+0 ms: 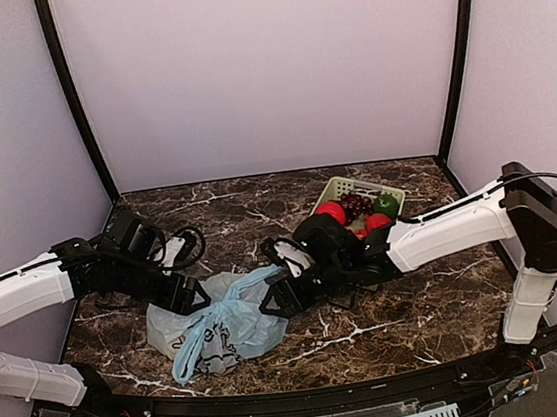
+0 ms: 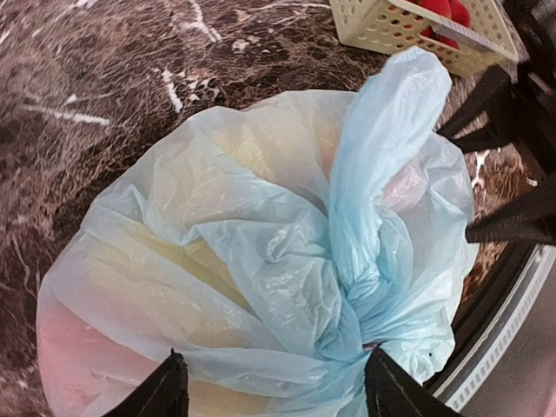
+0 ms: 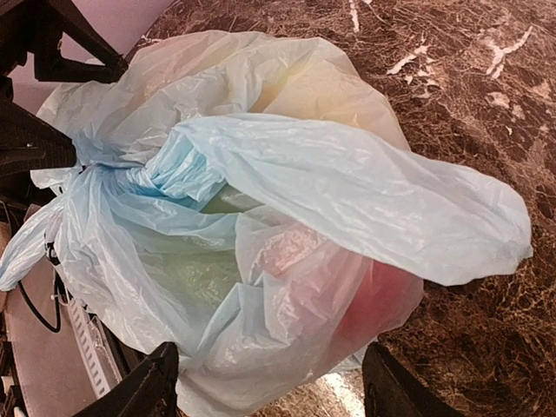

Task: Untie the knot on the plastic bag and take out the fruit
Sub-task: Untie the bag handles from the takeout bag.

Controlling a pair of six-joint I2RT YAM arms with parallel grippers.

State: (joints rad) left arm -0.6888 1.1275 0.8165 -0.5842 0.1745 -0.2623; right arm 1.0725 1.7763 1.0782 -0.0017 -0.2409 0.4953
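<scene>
Just below the middle of the top view, the plastic bag [image 1: 222, 331] lay on the dark marbled table [image 1: 420, 303], its pale blue film slumped and wrinkled. The knot [image 2: 352, 321] was a tight bunched lump near the lower right of the left wrist view, and one long handle loop rose from it towards the upper right. The fruit [image 3: 373, 295] sat inside the bag and showed only as blurred colour through the film: red at the lower right of the right wrist view, green nearer the middle, yellow higher up.

The left tool [image 1: 190, 297] met the bag from the left of the frame. Its fingers [image 2: 169, 387] stood apart with film between them, and the right-hand one was just beside the knot. The right tool [image 1: 269, 305] came in from the right, also spread wide, straddling the bag's bulging side. Whether either pressed the film could not be told.

Behind the right arm, a pale lattice basket [image 1: 332, 190] held red fruit, dark grapes and a green piece.
</scene>
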